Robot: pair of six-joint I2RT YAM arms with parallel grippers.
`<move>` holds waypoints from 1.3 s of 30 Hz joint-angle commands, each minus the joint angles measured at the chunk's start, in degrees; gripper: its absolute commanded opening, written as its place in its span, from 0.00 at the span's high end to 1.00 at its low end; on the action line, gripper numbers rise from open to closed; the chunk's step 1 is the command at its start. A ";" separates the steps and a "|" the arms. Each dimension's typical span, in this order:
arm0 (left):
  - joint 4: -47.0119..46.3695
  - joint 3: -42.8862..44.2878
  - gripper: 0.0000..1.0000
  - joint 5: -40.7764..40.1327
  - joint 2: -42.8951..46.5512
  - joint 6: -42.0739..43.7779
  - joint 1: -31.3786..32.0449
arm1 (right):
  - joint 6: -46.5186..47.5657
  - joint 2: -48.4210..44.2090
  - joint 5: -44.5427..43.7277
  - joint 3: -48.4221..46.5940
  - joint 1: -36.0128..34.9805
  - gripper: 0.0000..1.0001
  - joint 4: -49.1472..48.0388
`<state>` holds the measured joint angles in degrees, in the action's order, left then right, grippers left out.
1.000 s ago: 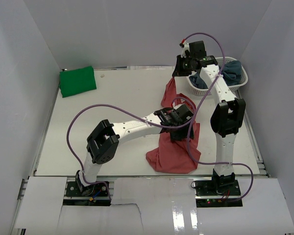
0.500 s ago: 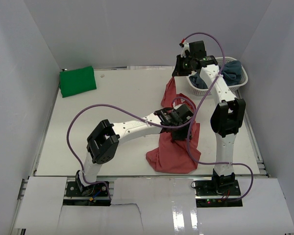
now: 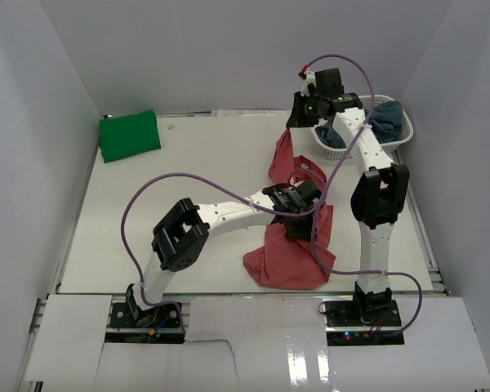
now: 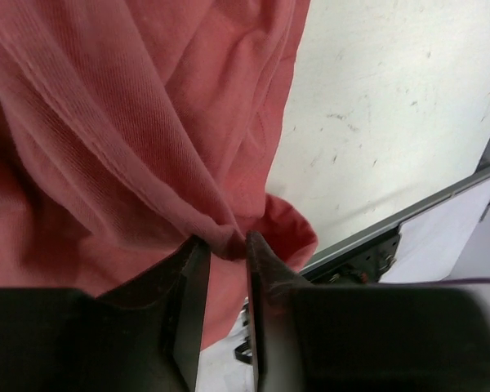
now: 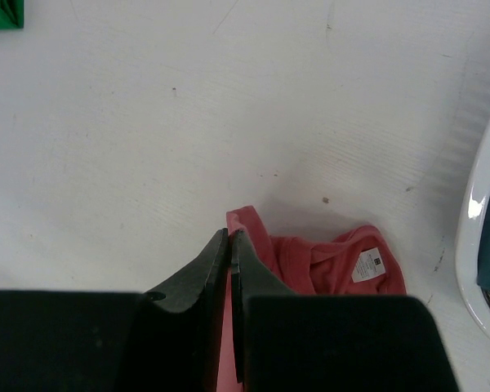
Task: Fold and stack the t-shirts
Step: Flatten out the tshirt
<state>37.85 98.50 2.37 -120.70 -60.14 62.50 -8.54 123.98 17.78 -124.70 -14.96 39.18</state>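
Observation:
The salmon-red t-shirt (image 3: pixel 287 253) hangs stretched between my two grippers, its lower part heaped on the table near the front edge. My right gripper (image 3: pixel 291 126) is shut on its upper edge, held high at the back; in the right wrist view the closed tips (image 5: pixel 229 237) pinch the hem, and the collar with its white label (image 5: pixel 369 265) lies below. My left gripper (image 3: pixel 300 217) is shut on a fold in the middle of the shirt (image 4: pixel 106 122), pinched at the tips (image 4: pixel 226 245). A folded bright green t-shirt (image 3: pixel 129 135) lies at the back left. Grey-blue t-shirts (image 3: pixel 385 121) fill the basket.
The white lattice basket (image 3: pixel 333 152) stands at the back right, just right of my right gripper; its rim shows in the right wrist view (image 5: pixel 483 245). White walls enclose the table on three sides. The left gripper is well back from the table's front edge (image 4: pixel 408 216).
The left arm's elbow has shifted slightly right and its gripper has sunk a little into the red cloth. The right arm has not moved.

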 commanded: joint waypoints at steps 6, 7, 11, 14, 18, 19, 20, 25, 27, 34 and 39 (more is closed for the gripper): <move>-0.23 -0.50 1.00 0.09 2.66 -1.03 -0.01 | 0.71 -2.26 0.85 0.25 0.37 0.92 -1.91; -0.32 -0.94 1.00 0.26 2.75 -0.95 -0.01 | 0.71 -2.25 0.77 0.25 0.37 0.92 -1.91; -0.14 -1.90 1.00 1.14 5.12 0.63 -0.10 | 0.62 -2.43 -0.11 0.51 0.46 0.92 -1.74; 1.52 -3.13 1.00 1.67 9.16 3.09 -0.97 | 0.45 -2.78 -1.51 1.21 0.55 0.92 -1.83; 2.06 -10.06 1.00 4.56 18.47 6.60 -7.11 | -0.51 -3.83 -2.66 2.53 0.81 0.92 -2.09; 0.23 -12.60 1.00 6.05 23.71 8.01 -8.69 | -0.87 -4.19 -2.84 3.06 0.98 0.92 -2.26; -1.79 -18.63 1.00 9.37 26.46 11.33 -12.28 | -1.30 -4.54 -3.54 3.76 1.07 0.92 -2.53; -7.88 -29.33 1.00 23.01 36.24 21.62 -25.66 | -4.56 -8.31 -5.38 10.88 1.16 0.92 -7.44; -3.85 -27.05 1.00 24.00 36.16 27.93 -29.00 | -4.82 -9.46 -6.26 12.11 1.16 0.92 -8.41; 1.09 -17.03 1.00 17.85 28.61 36.58 -31.82 | -7.19 -15.08 -10.47 18.95 1.16 0.92 -14.91; 2.23 -7.46 1.00 20.12 19.74 39.75 -38.67 | -7.29 -20.62 -16.02 21.96 1.34 0.92 -18.43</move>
<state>39.53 85.30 21.08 -98.63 -24.62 28.38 -15.05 108.42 6.33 -103.18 -13.93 26.87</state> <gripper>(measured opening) 0.018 0.084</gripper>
